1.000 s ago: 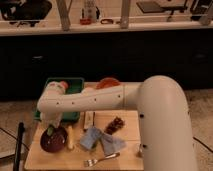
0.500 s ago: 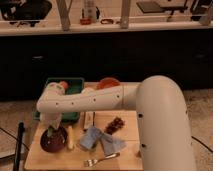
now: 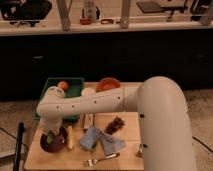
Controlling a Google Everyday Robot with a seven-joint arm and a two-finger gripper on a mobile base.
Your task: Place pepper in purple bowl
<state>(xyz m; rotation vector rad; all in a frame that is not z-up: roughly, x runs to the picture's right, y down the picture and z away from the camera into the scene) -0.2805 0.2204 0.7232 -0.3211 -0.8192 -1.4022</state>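
The hand [image 3: 52, 131] hangs straight down at the arm's end, directly over the purple bowl [image 3: 62, 144] on the desk [image 3: 127, 156]. A small greenish shape just under the hand, likely the pepper [image 3: 50, 136], lies within the bowl's outline; I cannot make out its long axis. The hand is closed and apparently grips it. With the bowl straight below, no sideways travel seems needed.
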